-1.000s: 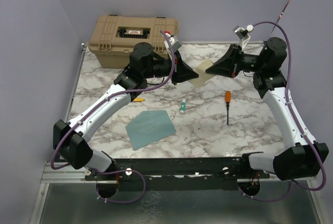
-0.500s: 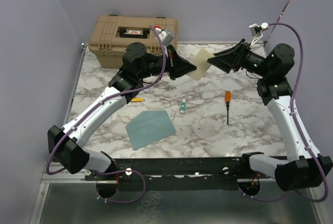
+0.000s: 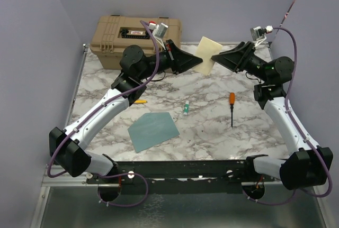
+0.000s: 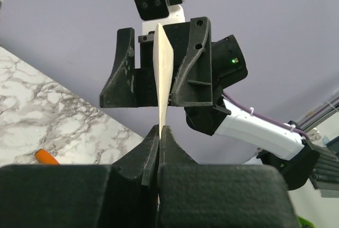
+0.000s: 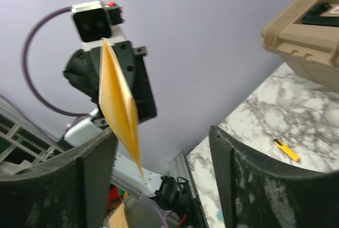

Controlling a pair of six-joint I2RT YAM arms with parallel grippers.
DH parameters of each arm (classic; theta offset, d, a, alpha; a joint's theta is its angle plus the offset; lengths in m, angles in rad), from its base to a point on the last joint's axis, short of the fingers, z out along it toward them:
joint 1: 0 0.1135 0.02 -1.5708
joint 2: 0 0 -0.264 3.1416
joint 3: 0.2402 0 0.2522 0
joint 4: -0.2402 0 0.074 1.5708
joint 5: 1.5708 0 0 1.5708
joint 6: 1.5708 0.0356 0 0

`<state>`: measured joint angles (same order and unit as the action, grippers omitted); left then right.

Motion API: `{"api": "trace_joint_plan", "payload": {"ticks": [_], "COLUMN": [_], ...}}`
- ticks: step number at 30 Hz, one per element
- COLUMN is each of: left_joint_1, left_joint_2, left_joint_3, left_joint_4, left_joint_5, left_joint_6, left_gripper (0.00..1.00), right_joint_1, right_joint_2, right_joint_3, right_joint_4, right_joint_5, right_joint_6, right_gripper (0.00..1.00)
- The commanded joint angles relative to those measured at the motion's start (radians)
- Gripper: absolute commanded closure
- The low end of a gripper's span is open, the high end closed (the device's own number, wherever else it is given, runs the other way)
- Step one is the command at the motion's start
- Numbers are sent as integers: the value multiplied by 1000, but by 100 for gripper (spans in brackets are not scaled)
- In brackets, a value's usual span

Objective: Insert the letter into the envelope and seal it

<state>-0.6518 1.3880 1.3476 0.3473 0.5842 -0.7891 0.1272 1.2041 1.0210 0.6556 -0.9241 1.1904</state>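
Note:
The cream letter (image 3: 207, 53) hangs in the air above the back of the table, and my left gripper (image 3: 200, 60) is shut on its lower left corner. In the left wrist view the letter (image 4: 163, 80) stands edge-on, rising out of the closed left gripper (image 4: 159, 128). My right gripper (image 3: 214, 57) faces it from the right and is open. The letter (image 5: 119, 106) sits in the gap of the right gripper (image 5: 164, 131), close to the left finger (image 5: 98, 175), and contact is unclear. The teal envelope (image 3: 153, 130) lies flat on the table at the front left, far from both grippers.
A tan toolbox (image 3: 135, 37) stands at the back left. An orange-handled screwdriver (image 3: 231, 106), a small teal and white tube (image 3: 186, 108) and a small yellow piece (image 3: 141, 101) lie on the marble tabletop (image 3: 212, 133). Purple walls enclose the back and sides.
The right gripper has opened and let go of the letter. The left gripper has carried the letter higher and further back, and the right arm has drawn back a little.

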Motion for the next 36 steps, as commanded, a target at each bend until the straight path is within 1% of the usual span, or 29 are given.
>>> {"api": "trace_joint_plan", "payload": {"ticks": [1,4,7,9,11,12,14,15,16,17,18,20,21,23,26,27,29,32,36], "left_joint_1": [2,1,1,1,2,4,3,4,4,4,5,8,10,13,18,18,22,41,53], "left_joint_2": [14,18,19,15,12,9,-3,-11,-21,-32,-43,-62,-72,-86,-106,-109,-121,-128,-104], "left_joint_3": [-18,-22,-27,-35,-46,-53,-61,-64,-69,-77,-87,-95,-103,-140,-246,-284,-365,-478,-550], "left_joint_4": [58,67,70,70,64,43,-58,-132,-214,-305,-393,-590,-684,-834,-970,-1007,-1035,-1024,-1002], "left_joint_5": [-30,-42,-57,-67,-71,-77,-117,-151,-190,-243,-300,-425,-485,-585,-655,-674,-697,-730,-689], "left_joint_6": [-77,-94,-98,-95,-84,-69,-15,29,67,98,125,166,175,160,90,56,12,-30,-44], "left_gripper": [100,100,100,100,100,92,65,51,41,32,25,16,13,10,1,1,1,1,1], "right_joint_1": [30,43,48,48,48,48,48,48,48,48,48,48,48,48,57,63,86,117,153], "right_joint_2": [24,48,59,61,59,55,46,42,39,40,44,57,64,77,84,84,84,90,102], "right_joint_3": [55,59,59,60,62,64,79,92,107,119,126,131,121,75,-25,-54,-108,-151,-186], "right_joint_4": [147,178,228,227,198,154,-2,-120,-246,-398,-509,-702,-768,-832,-842,-835,-838,-842,-849], "right_joint_5": [-50,-51,-50,-51,-44,-33,2,29,63,106,151,250,290,351,380,378,384,390,400], "right_joint_6": [76,101,137,137,114,83,-22,-100,-181,-257,-322,-436,-473,-515,-515,-509,-510,-526,-559], "right_gripper": [33,48,67,81,98,99,99,99,100,100,99,100,99,100,99,99,100,100,100]}}
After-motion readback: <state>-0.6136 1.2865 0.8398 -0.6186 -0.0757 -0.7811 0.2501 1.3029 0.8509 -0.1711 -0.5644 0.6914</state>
